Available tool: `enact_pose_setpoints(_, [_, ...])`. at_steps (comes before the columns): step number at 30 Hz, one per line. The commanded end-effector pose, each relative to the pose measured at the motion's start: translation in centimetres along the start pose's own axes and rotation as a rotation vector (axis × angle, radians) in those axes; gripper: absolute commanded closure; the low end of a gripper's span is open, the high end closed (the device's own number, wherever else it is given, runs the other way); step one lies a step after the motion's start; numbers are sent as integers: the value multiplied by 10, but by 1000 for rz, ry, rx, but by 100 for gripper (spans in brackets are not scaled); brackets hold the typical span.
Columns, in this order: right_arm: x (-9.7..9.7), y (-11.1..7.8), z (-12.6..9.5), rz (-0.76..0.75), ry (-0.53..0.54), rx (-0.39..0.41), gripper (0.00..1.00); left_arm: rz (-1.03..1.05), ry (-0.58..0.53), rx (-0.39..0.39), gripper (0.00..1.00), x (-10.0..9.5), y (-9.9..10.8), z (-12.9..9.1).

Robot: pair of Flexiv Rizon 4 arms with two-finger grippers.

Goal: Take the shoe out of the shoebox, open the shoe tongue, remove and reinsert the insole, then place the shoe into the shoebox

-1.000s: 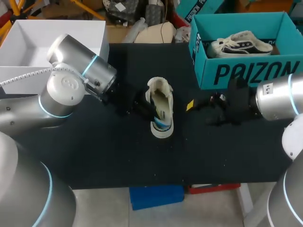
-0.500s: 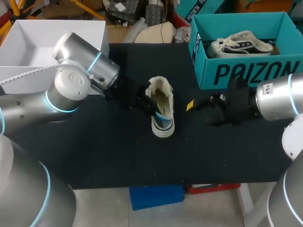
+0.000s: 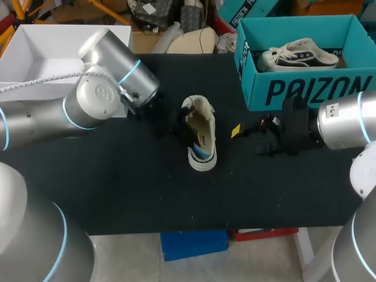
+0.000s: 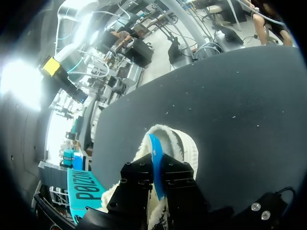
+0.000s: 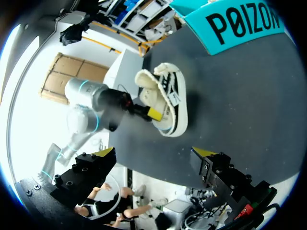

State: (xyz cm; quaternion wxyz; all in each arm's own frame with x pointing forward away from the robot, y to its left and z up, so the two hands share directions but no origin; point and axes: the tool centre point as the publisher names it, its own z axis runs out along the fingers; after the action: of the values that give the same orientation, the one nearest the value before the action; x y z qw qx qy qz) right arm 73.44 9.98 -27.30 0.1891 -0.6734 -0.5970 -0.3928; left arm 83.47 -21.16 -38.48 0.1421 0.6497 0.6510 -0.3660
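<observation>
Head view: the cream shoe (image 3: 200, 135) is seen resting on the black bench (image 3: 117, 188), well apart from the teal shoebox (image 3: 305, 88). The left pincer (image 3: 183, 126) is set at the shoe's opening.

Left wrist view: the left pincer appears clamped on the blue insole (image 4: 153, 151), which stands up out of the fleecy collar. Risk: the unheld shoe could be dragged along if the insole sticks.

Right wrist view: the right pincer (image 5: 153, 155) is spread apart and empty, short of the shoe.

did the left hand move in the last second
Yes, the left hand moved right, away from the white box, up against the shoe.
</observation>
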Motion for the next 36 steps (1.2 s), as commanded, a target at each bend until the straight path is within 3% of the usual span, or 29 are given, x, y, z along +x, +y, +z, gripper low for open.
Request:
enact_pose_setpoints(1, [0,0,0,1,-1,1,0,14,85,-9,100,-3,4,5])
enact_pose_setpoints(12, [0,0,0,1,-1,1,0,25,162,-24,100,3,10,13])
enact_pose_setpoints(13, [0,0,0,1,-1,1,0,24,163,-27,85,3,10,11])
enact_pose_setpoints(14, [0,0,0,1,-1,1,0,21,163,-30,62,2,9,9])
enact_pose_setpoints(16, [0,0,0,1,-1,1,0,21,156,-39,0,-2,7,3])
enact_pose_setpoints(24, [0,0,0,1,-1,1,0,39,155,-47,0,-22,-11,-21])
enact_pose_setpoints(28, [0,0,0,1,-1,1,0,10,95,-23,0,-38,-20,-26])
enact_pose_setpoints(29, [0,0,0,1,-1,1,0,12,97,-29,16,-42,-22,-27])
enact_pose_setpoints(30, [0,0,0,1,-1,1,0,8,111,-37,51,-44,-23,-28])
enact_pose_setpoints(31, [0,0,0,1,-1,1,0,4,128,-37,72,-46,-24,-28])
enact_pose_setpoints(32, [0,0,0,1,-1,1,0,5,140,-47,100,-47,-25,-29])
enact_pose_setpoints(36, [0,0,0,1,-1,1,0,49,296,-148,100,-44,-25,-33])
